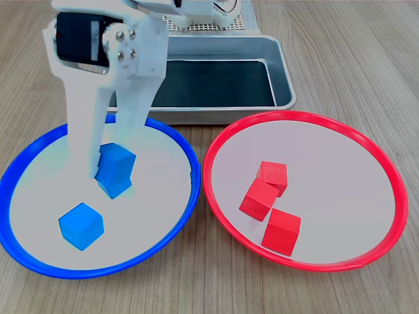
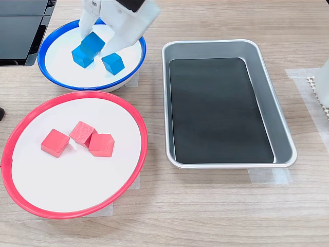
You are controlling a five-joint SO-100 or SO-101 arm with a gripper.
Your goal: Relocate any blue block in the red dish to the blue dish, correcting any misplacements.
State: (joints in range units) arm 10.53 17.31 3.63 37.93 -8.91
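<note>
Gripper (image 1: pixel 112 163) clamped on blue block (image 1: pixel 117 162), low inside blue dish (image 1: pixel 184 147), touching 1 loose blue block there. I judged step was unfinished put-down; next I needed to set block down, open claw, lift away. Counted 3 blue blocks, 3 red cubes (image 1: pixel 270 205) in red dish (image 1: pixel 386 167), 0 blue there.

The brown wooden tabletop (image 2: pixel 205 206) looks smooth and matt; the shiny rectangular metal tray (image 2: pixel 280 128) has a dull black liner.
</note>
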